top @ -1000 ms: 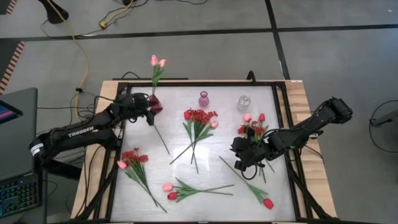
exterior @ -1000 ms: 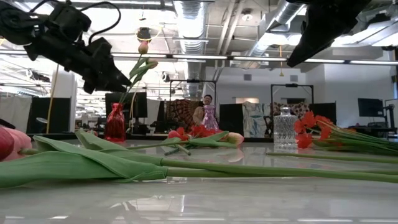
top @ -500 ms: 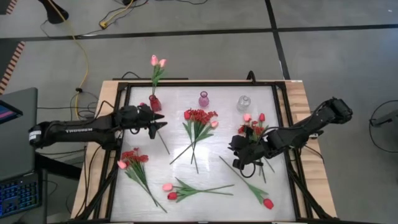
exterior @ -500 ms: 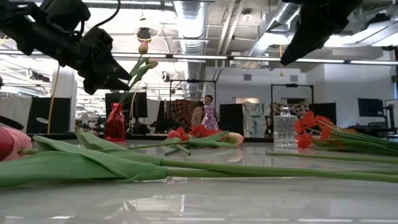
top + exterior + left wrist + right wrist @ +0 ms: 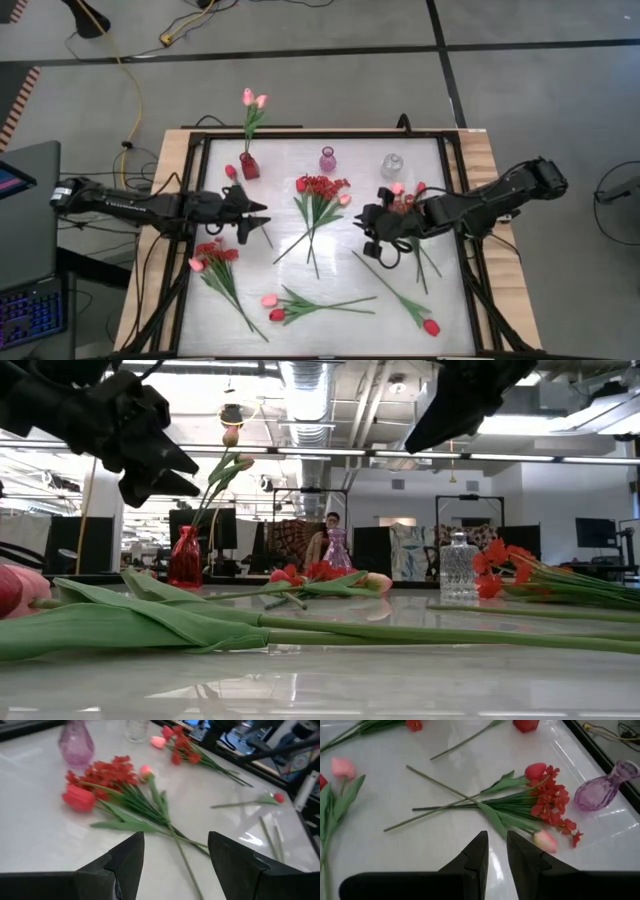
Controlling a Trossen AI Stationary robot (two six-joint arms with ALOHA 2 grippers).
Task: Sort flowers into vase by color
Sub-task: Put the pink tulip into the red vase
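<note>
Left gripper has swung off the red vase toward the center bunch of flowers; right gripper has crept closer too. Left fingers spread and empty, right nearly closed, empty. Best approach: drop low onto one stem just off the bunch, then pinch.

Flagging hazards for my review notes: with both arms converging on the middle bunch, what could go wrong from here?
1. The left pincer and right pincer both face the middle bunch; they could collide.
2. Its stems cross and tangle, so a grasp may drag several flowers.
3. The red vase holds tall, leaning pink tulips; a bump may tip it.
</note>
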